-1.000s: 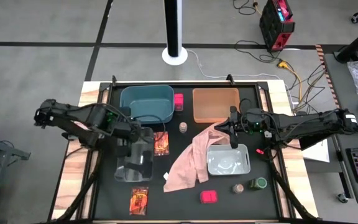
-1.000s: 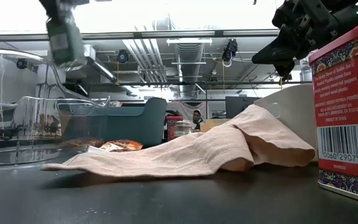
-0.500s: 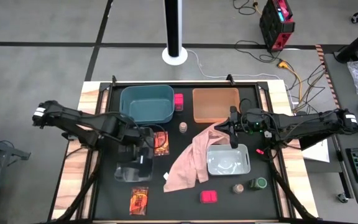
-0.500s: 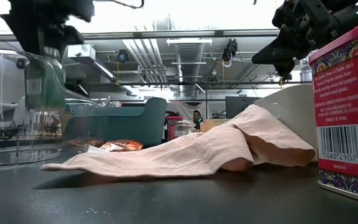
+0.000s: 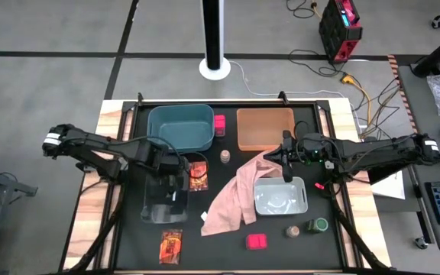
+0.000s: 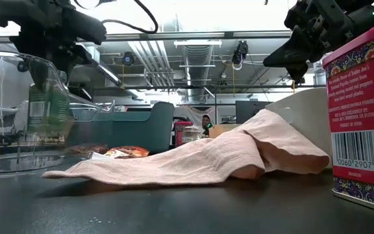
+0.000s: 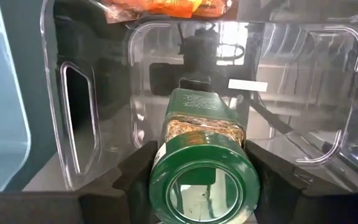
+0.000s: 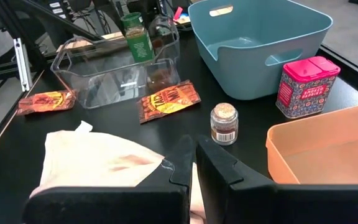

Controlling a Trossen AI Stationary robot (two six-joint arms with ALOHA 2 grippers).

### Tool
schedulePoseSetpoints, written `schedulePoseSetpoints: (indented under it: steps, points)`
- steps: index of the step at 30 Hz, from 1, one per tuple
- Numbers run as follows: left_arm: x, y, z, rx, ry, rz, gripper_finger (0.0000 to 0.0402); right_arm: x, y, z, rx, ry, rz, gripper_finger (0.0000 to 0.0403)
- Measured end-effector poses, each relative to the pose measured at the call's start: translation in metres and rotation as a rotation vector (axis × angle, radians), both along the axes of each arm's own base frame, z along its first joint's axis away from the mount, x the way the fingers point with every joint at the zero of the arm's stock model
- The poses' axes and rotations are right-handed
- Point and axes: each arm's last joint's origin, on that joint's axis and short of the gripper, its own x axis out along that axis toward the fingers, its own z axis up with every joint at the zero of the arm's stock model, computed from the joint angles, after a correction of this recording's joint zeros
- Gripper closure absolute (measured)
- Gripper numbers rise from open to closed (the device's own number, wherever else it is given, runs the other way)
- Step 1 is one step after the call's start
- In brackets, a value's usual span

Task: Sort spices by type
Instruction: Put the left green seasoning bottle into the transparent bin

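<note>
Spices lie scattered over the black surface (image 5: 128, 244), and one of them, a green-lidded jar (image 7: 201, 180), is up in the left gripper (image 7: 202, 171), the fingers (image 7: 135, 171) clamped on either side of it just under the lid. The jar hangs inside the clear bin (image 5: 163, 200) on the left side; from table height its green label shows through the bin's curved wall (image 6: 47, 114).

Just beyond that bin, an orange-red packet (image 5: 198, 175) lies flat, and a second packet (image 5: 171, 246) sits near the front edge. A pink box (image 5: 219, 124) stands between the teal bin (image 5: 179, 127) and the orange bin (image 5: 265, 127). A small jar with a pinkish top (image 5: 225, 156) stands upright just ahead of those two, near the pink cloth (image 5: 231, 197) that sprawls across the middle and drapes against the grey bin (image 5: 280, 196). Toward the front, another pink box (image 5: 257, 241) sits alone, and to its right a pinkish-topped jar (image 5: 292, 231) and another green-lidded jar (image 5: 316, 225) stand side by side.

The right gripper (image 8: 192, 163) hovers above the far end of the cloth, near the orange bin, its fingers (image 8: 219, 163) pressed together with nothing between them.
</note>
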Motion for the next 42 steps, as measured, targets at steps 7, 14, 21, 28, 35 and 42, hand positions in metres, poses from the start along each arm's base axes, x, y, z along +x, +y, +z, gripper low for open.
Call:
schedulePoseSetpoints:
  steps: [7, 14, 21, 28, 35, 42]
  points:
    - [0.001, 0.002, 0.000, -0.001, -0.006, 0.014, 0.0217, 0.000, 0.000, 0.000, 0.000, 0.001, 0.000, 0.0390]
    - [0.000, 0.002, -0.004, -0.015, 0.001, 0.033, 0.0217, 0.000, 0.000, 0.000, 0.001, 0.002, 0.000, 0.0390]
    - [-0.004, 0.003, -0.017, -0.018, 0.026, 0.040, 0.0217, 0.000, 0.000, 0.000, 0.002, 0.003, -0.001, 0.0390]
    - [-0.005, 0.003, -0.023, -0.023, 0.030, 0.038, 0.0217, 0.000, 0.000, 0.000, 0.009, 0.002, -0.003, 0.0390]
    - [-0.006, 0.003, -0.024, -0.023, 0.031, 0.032, 0.0217, 0.000, 0.000, 0.000, 0.009, 0.001, -0.003, 0.0390]
    - [-0.008, 0.003, -0.029, -0.019, 0.049, 0.035, 0.0197, 0.000, 0.000, 0.000, 0.009, 0.001, -0.003, 0.0390]
